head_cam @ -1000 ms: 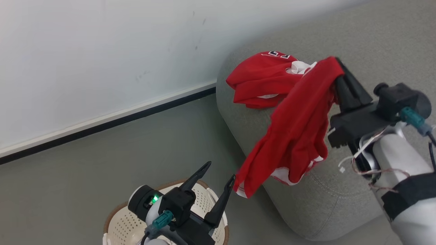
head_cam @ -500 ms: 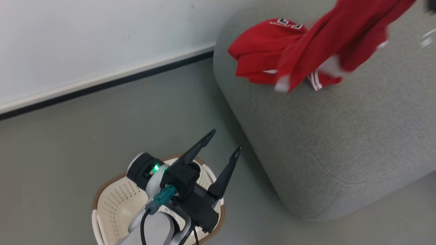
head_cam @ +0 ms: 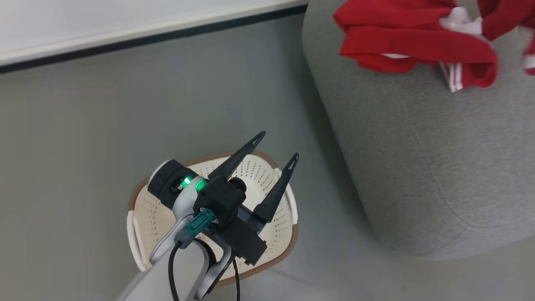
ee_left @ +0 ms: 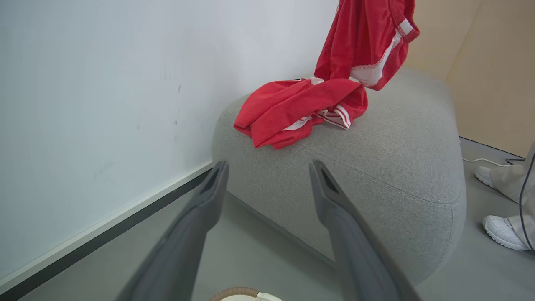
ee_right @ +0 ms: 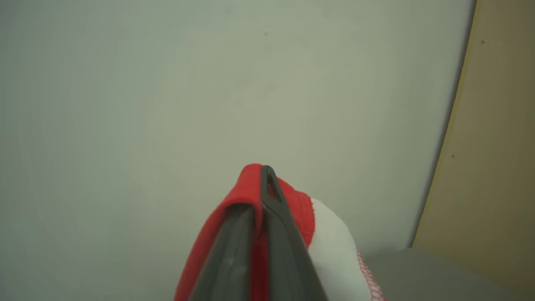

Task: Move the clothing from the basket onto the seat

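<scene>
A: L gripper [head_cam: 280,144] status?
B: Fingers spread apart. Unit sits over basket [head_cam: 138,196], lower centre of head view.
A: R gripper [ee_right: 262,184]?
B: Fingers pinched on red garment [ee_left: 363,37], which hangs at top of L wrist view, above seat [head_cam: 418,167].
A: Other clothing?
B: Second red piece [head_cam: 418,42] lies crumpled on seat's grey fabric top, upper right of head view.
A: Room?
B: Smooth grey floor [head_cam: 104,113], white wall [ee_left: 104,83] w/ dark baseboard [head_cam: 146,37]. Beige panel [ee_left: 493,62] at upper right of L wrist view; person's white shoes [ee_left: 501,232] at its right edge.
</scene>
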{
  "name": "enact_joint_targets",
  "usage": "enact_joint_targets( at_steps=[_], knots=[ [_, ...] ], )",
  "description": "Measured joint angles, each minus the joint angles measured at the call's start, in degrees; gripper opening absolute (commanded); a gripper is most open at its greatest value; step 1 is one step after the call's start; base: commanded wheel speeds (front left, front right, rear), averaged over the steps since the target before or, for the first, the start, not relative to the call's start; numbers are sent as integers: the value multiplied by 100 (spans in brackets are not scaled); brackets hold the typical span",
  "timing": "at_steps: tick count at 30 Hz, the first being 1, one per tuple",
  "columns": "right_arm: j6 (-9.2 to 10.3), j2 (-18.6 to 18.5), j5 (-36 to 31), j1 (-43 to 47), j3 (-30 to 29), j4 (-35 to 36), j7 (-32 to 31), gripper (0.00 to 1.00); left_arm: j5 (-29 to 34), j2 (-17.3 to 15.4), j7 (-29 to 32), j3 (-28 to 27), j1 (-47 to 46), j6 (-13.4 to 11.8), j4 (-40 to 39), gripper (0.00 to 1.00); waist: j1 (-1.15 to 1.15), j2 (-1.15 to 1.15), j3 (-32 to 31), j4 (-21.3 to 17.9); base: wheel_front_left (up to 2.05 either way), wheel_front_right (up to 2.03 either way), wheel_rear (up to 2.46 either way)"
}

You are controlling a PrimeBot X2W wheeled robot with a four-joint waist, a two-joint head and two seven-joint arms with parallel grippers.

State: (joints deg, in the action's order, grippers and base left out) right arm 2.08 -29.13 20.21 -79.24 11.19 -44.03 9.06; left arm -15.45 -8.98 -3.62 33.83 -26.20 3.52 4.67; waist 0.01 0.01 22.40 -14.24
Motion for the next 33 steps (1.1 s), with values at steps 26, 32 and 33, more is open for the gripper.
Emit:
enact_joint_targets(
  at_steps=[26,32,33],
  knots=[
    [301,401,-97,229,-47,-1769,118,0,162,-132,134,-34,-301,-8,-152,100,-1,0,1145,561,0,0,0],
    [301,531,-47,366,-46,-2145,162,0,165,-131,123,-49,-312,-34,-119,100,-1,0,1215,603,0,0,0],
    [301,531,-47,367,-46,-2174,162,0,166,-127,119,-49,-314,-36,-109,100,-1,0,1215,604,0,0,0]
  ],
)
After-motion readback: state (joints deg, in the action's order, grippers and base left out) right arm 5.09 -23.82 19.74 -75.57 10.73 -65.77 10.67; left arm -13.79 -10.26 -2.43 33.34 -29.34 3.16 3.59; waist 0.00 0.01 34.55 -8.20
